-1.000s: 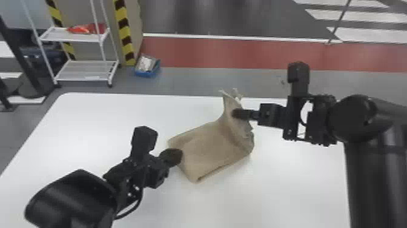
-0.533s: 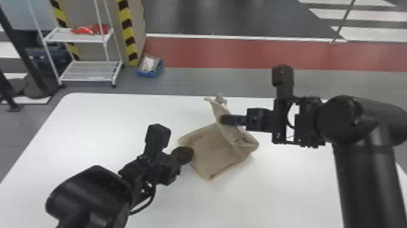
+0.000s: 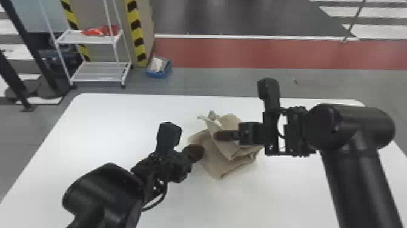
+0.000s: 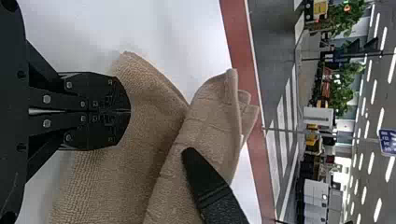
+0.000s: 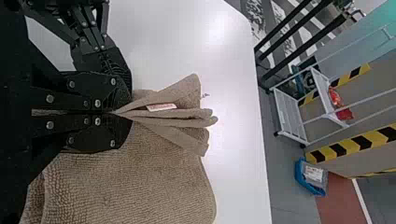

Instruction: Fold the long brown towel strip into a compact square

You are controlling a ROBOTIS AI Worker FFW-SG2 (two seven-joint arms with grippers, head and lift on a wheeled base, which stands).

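Observation:
The brown towel is partly folded near the middle of the table, its upper layers raised and bent over toward the left. My right gripper is shut on those layers; in the right wrist view the towel's gathered edges, with a small white tag, stick out from the right gripper. At the towel's left edge is my left gripper. The left wrist view has the left gripper with its fingers together over the towel; whether cloth is pinched between them is hidden.
The white table extends around the towel on all sides. Beyond its back edge stand a white shelf rack and a blue bin on the floor. The two grippers are close together.
My right gripper has moved left with the towel's raised layers, which now lean over the rest. The left gripper and the towel's left edge sit slightly farther right in the head view.

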